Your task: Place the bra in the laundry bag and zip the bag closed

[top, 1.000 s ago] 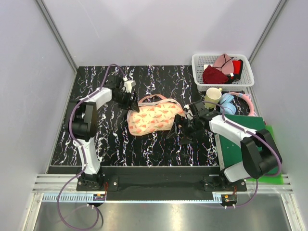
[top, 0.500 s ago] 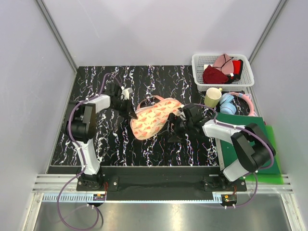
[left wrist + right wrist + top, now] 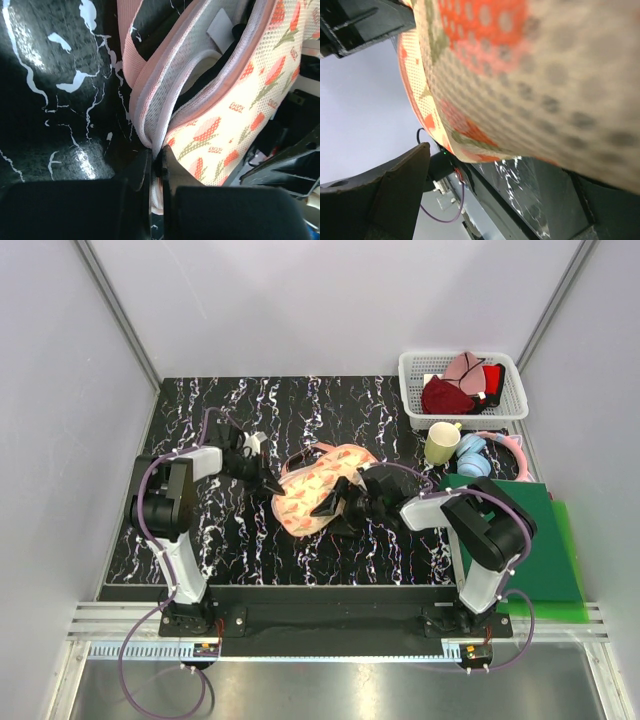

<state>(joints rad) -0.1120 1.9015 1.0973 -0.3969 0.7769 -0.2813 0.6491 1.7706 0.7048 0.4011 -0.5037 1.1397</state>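
Right claw [image 3: 338,512]: fingers spread wide, pressed against the printed near side of the laundry bag [image 3: 318,483].
Laundry bag: centre, between both claws, tilted, zip edge gaping at its left end.
Left claw [image 3: 156,160]: pinched tight on the bag's pink zip edge.
Surface [image 3: 260,550]: black, white-veined.
Basket [image 3: 412,400]: white, far right corner, holding garments.

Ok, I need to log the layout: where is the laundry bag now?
In the top view the laundry bag is mid-table between the arms, its left edge pinched by the left pincer, with the right pincer against its right side.
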